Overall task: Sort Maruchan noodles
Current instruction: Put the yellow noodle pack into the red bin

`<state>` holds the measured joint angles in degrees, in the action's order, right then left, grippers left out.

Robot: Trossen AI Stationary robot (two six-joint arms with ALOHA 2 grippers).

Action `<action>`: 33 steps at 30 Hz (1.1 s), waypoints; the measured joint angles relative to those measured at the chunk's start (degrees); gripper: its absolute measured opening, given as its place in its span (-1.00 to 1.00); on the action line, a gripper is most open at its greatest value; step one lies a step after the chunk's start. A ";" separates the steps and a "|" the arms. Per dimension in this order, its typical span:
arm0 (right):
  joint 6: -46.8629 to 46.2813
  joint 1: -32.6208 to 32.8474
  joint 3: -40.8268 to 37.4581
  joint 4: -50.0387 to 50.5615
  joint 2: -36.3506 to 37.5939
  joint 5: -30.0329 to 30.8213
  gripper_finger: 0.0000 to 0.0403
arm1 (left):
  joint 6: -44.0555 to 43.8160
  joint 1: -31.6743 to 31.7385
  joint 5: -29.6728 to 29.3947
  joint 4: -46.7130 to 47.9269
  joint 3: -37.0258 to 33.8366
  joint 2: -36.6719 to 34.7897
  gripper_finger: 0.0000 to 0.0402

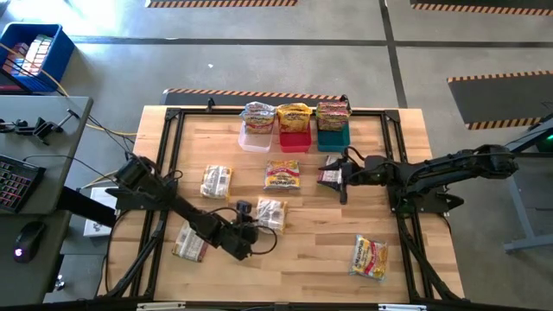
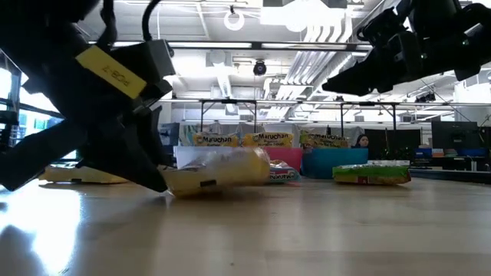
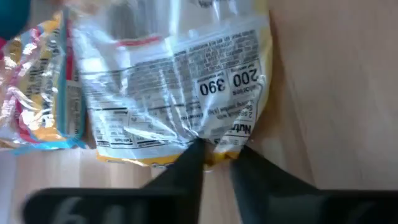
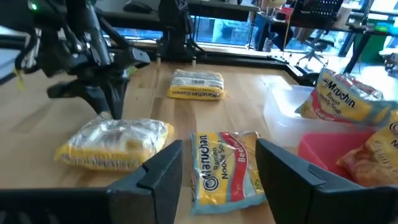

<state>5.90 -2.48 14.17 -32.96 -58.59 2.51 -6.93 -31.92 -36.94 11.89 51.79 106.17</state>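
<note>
The left gripper pinches the left edge of a silvery-white noodle packet lying flat mid-worktop, long axis toward the far edge. The right gripper hangs released above a reddish packet. Clear, red and teal bins line the wooden worktop's far edge.

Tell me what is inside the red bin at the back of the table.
The red bin holds yellow-orange Maruchan packets standing up out of its top. How many are stacked, and whether anything lies beneath them, is hidden.
</note>
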 joint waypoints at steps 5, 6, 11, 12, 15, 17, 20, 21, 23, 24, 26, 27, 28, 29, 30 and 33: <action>0.54 1.11 0.02 0.14 -0.75 -1.83 -0.08 | 2.11 1.27 0.92 1.16 -0.15 -1.98 -0.96; 0.83 1.66 0.02 -0.26 -1.04 -2.11 -0.08 | 2.13 1.57 1.22 0.92 -0.15 -2.94 -0.95; 1.80 5.91 0.02 -3.89 -3.12 -2.35 0.00 | 1.80 3.40 3.77 -0.22 -0.11 -9.85 -0.99; 1.64 6.89 0.02 -4.96 -3.76 -2.06 0.04 | 1.33 3.76 4.28 -0.18 -0.13 -11.51 -0.99; 1.65 9.86 0.02 -8.16 -6.68 -0.33 0.16 | -0.62 5.27 6.50 -2.68 -0.11 -15.94 -1.00; 1.65 11.60 0.07 -11.16 -9.28 1.39 0.23 | -1.67 6.00 6.92 -4.51 -0.11 -18.58 -1.00; 1.63 13.56 0.08 -16.53 -13.94 3.35 0.30 | -1.80 6.70 6.98 -6.36 -0.11 -21.92 -1.00; 1.63 14.06 0.07 -18.09 -15.44 3.98 0.31 | -1.80 6.90 6.96 -7.16 -0.11 -22.80 -1.00; 1.44 14.98 0.07 -23.41 -19.21 5.51 0.33 | -1.82 7.41 6.83 -9.13 -0.11 -24.41 -1.00; 1.27 15.44 0.07 -25.72 -20.86 6.73 0.33 | -1.82 7.69 6.70 -10.10 -0.11 -25.09 -1.00; 0.62 16.20 0.20 -30.63 -24.28 9.35 0.33 | -1.86 8.34 6.29 -11.61 -0.11 -26.16 -1.00; 0.50 16.58 0.67 -32.10 -25.76 10.94 0.33 | -1.88 8.77 6.09 -12.20 -0.09 -26.55 -1.00; 0.50 17.00 1.18 -32.87 -27.08 12.61 0.33 | -2.03 9.19 5.52 -12.26 -0.09 -26.90 -1.00; 0.47 17.42 2.04 -33.09 -28.41 14.39 0.33 | -2.41 9.63 4.80 -12.36 -0.09 -27.16 -1.00; 0.49 17.86 3.15 -32.91 -29.67 16.25 0.33 | -3.02 10.09 4.07 -12.27 -0.09 -27.32 -1.00; 0.64 19.11 6.64 -32.15 -33.24 21.06 0.33 | -4.31 11.99 3.35 -12.10 -0.09 -27.39 -1.00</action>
<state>6.54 16.63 20.82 -65.12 -91.83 23.57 -11.24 -19.93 -33.58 -0.21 51.70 78.78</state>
